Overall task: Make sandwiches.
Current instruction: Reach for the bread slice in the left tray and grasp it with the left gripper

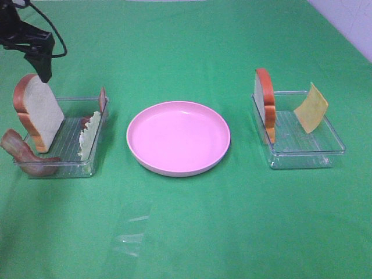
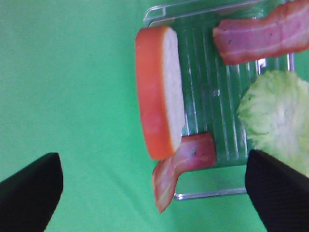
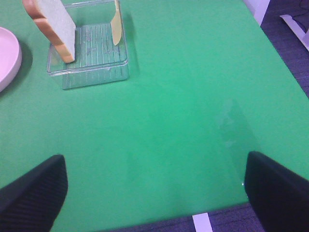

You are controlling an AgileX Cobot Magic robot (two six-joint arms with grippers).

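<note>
The sandwich parts lie in two clear trays. The left tray (image 1: 70, 168) holds a bread slice (image 1: 39, 111) standing on edge, a bacon strip (image 1: 23, 152) over its front corner, lettuce (image 1: 88, 136) and a second bacon strip (image 1: 102, 99). The right tray (image 1: 305, 154) holds another bread slice (image 1: 265, 103) and a cheese square (image 1: 311, 107). My left gripper (image 2: 153, 195) hangs open above the left bread slice (image 2: 161, 92), near the draped bacon (image 2: 186, 157). My right gripper (image 3: 154, 193) is open over bare cloth, well short of the right tray (image 3: 89, 70); the exterior high view does not show it.
A round pink plate (image 1: 178, 138) sits between the trays, with nothing on it. A clear film (image 1: 133, 226) lies flat on the green cloth in front of it. The table's edge (image 3: 193, 220) runs close under the right gripper.
</note>
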